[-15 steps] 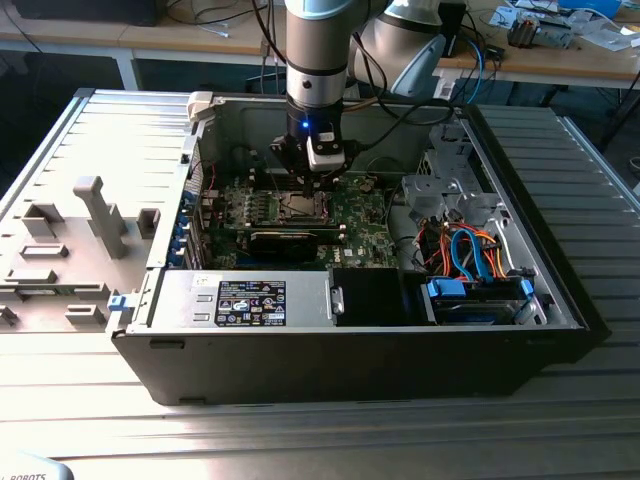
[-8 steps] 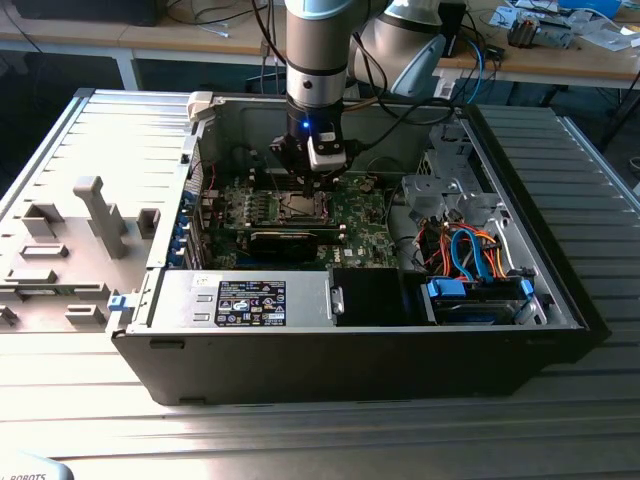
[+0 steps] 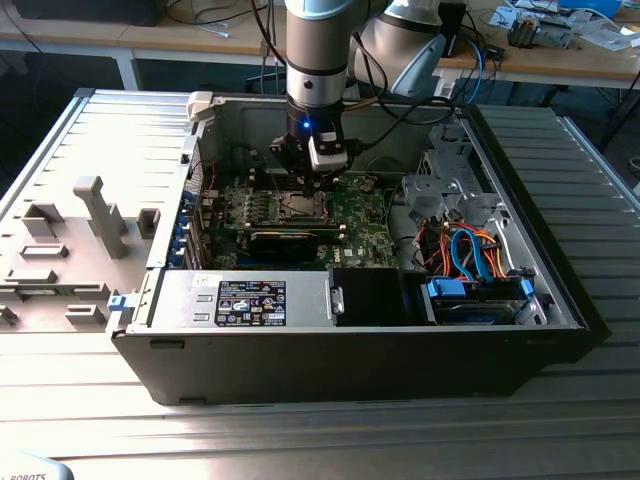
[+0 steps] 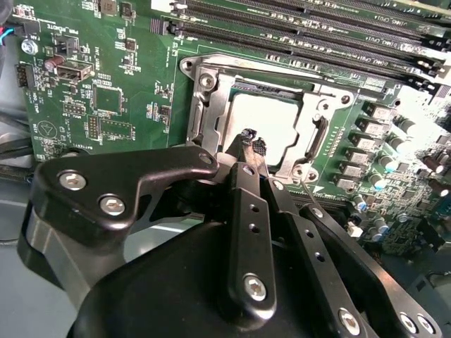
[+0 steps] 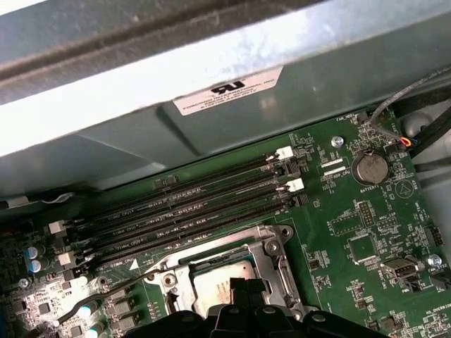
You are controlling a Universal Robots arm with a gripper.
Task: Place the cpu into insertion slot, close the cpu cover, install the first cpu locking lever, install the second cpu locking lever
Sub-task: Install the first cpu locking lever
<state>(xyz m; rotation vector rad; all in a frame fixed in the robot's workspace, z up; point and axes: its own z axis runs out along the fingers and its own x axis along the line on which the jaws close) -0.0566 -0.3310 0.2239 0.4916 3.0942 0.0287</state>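
Just beyond my hand's [image 4: 252, 144] nearly closed, empty fingertips, the dull silver square cpu [image 4: 266, 123] sits in the silvery-rimmed insertion slot [image 4: 211, 95], thin metal cpu cover [image 4: 317, 134] seemingly down over it. Placement looks done; lever status I can't tell.

A dark label [image 3: 251, 303] with white print and small symbols is carried on the silver power supply housing [image 3: 180, 300] in the exterior view; its text is too small to be read. A white label [image 5: 227, 90] with several lines of black print is fixed to the grey case wall [image 5: 331, 77] in the first wrist view. White lettering is printed across the green circuit board [image 4: 63, 105] in both wrist views, including a legend beside the coin battery [image 5: 367, 167]. A triangle-in-circle sign [image 5: 405, 189] is marked near that battery. A white triangle mark [image 5: 134, 265] is printed near one corner of the insertion slot [image 5: 271, 264].
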